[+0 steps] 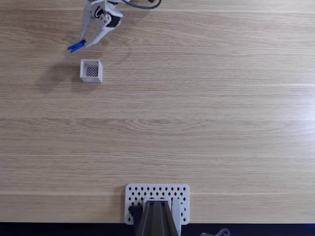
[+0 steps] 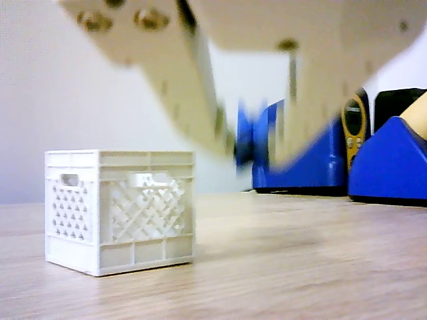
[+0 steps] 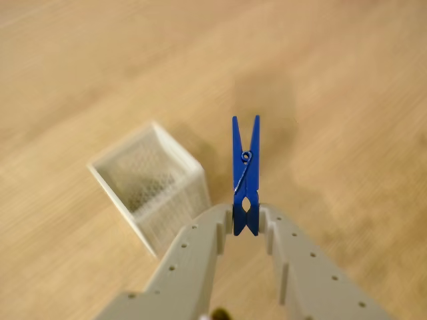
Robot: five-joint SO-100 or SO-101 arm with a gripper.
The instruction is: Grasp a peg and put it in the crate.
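Between the two pale fingertips of the gripper (image 3: 245, 223), the blue peg (image 3: 245, 175) is pinched by its tail end, and most of its length is left sticking out past the jaws. In the wrist view the wire spring is seen near the middle of the peg, above the point of grip, and the slit between the two legs is turned toward the camera. The jaws are closed on the peg.

The peg is judged to be very light and stiff, with smooth, narrow sides that could be twisted or slipped if the hold were off-centre. A hold low on the flat legs, as seen now, is thought sound, since the spring is not squeezed and the peg is not forced open.

Seen from the fixed view, the peg (image 1: 76, 46) is held above the table, up and slightly left of the crate (image 1: 91, 71), near it but apart. The crate (image 3: 148, 185) is seen open-topped, its dark mesh bottom visible, and nothing is seen inside it. In the other view the crate (image 2: 120, 209) stands upright on the wooden table (image 1: 197, 123), with the blurred gripper hanging above and to its right.

A short carry over the rim is judged to remain.
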